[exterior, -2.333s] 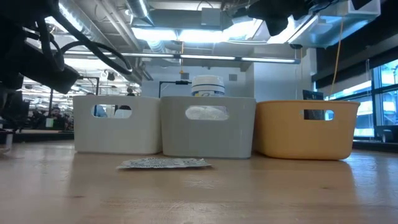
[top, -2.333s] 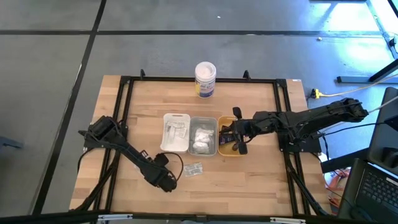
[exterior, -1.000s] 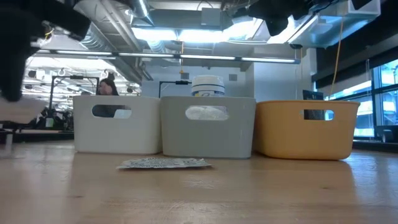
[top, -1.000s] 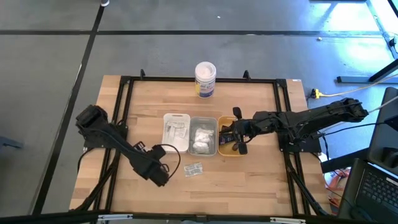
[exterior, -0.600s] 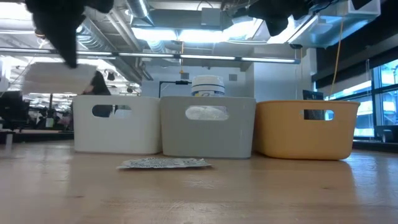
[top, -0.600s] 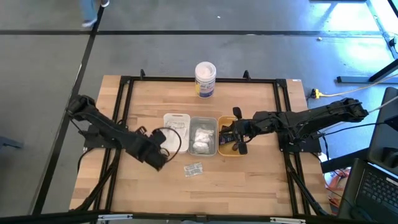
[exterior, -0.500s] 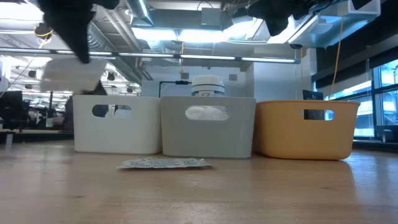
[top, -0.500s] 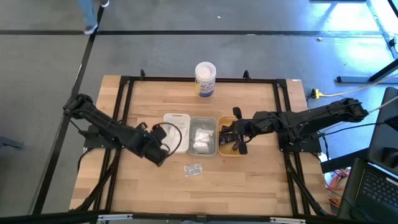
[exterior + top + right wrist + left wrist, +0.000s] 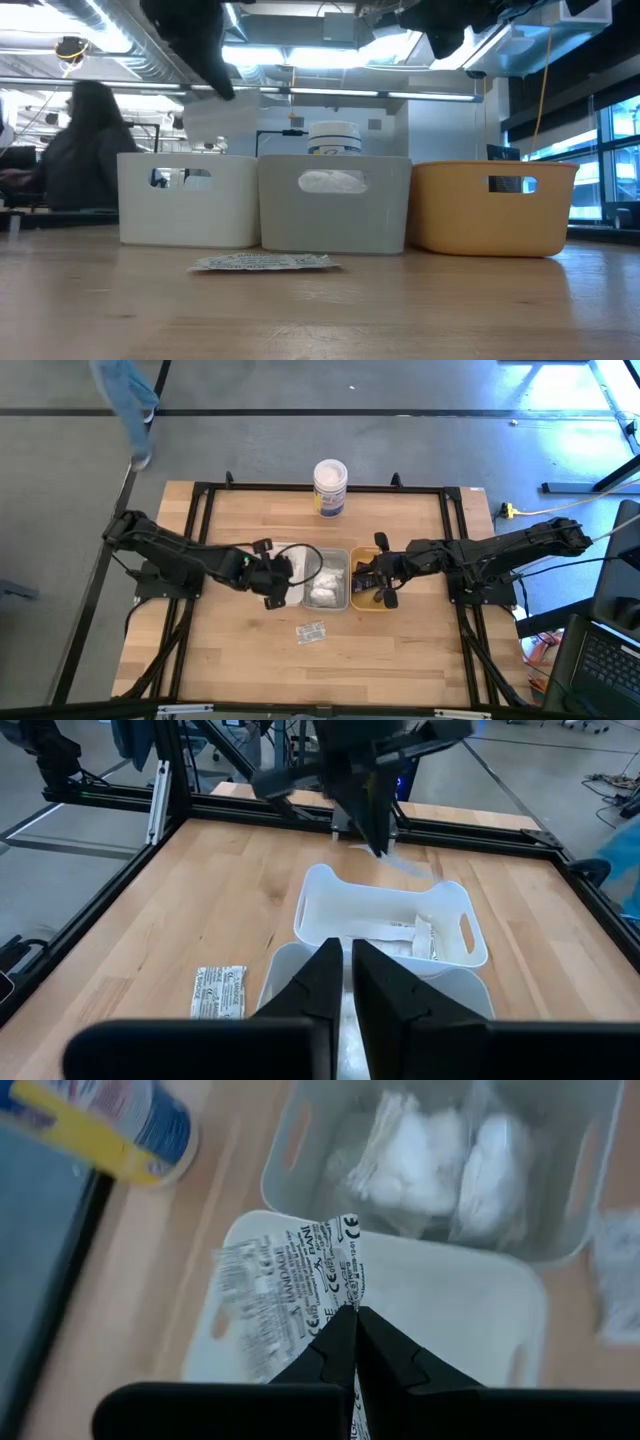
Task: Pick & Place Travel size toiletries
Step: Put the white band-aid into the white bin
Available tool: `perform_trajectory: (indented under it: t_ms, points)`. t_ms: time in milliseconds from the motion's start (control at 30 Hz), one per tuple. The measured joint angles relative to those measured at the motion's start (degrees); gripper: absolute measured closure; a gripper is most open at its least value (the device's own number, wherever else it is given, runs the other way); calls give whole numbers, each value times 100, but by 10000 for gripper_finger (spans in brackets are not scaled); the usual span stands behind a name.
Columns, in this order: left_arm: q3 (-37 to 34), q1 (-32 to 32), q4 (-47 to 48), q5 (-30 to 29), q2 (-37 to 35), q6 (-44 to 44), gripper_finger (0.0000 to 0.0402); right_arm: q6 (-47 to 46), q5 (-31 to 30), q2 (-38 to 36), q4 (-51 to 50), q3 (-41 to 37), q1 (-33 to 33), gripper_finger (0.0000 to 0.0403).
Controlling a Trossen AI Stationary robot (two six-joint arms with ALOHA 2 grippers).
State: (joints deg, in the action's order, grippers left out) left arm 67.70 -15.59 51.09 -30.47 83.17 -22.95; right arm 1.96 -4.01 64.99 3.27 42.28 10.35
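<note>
Left wrist view shows the left end effector (image 9: 355,1342) pinched together on one edge of a flat printed sachet (image 9: 290,1295), which hangs over the white tray (image 9: 470,1310). From above, that end effector (image 9: 277,582) sits over the same tray's near-left part, beside the grey tray (image 9: 327,578) with its white soft bundles (image 9: 322,584). The sachet looks very light and floppy: it fans out from the pinch without holding a firm plane, so it will likely flutter when let go and land flat. Its film looks slick, so a pinch well in from the edge seems safer than the very rim. A second sachet (image 9: 312,631) lies flat on the wooden surface (image 9: 400,650) in front of the trays; the low view shows it (image 9: 265,262) hugging the wood, so I judge a corner or a raised seam to be the only real purchase. The right end effector (image 9: 378,586) waits over the orange tray (image 9: 362,603), its fingers nearly together with a thin gap between them, nothing visibly held.
</note>
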Motion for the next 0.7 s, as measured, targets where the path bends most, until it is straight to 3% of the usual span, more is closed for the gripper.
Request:
perform_trajectory:
  t_ms: [100,267,700]
  points:
    - [0,145,-68,67,157,731,400,-48,39,-2,-30,0,2,368]
    - [0,389,-48,373,621,1241,400,-135,46,-2,-176,0,4,361]
    - [-4,519,-31,682,1925,1746,400,-149,48,-2,-208,0,4,369]
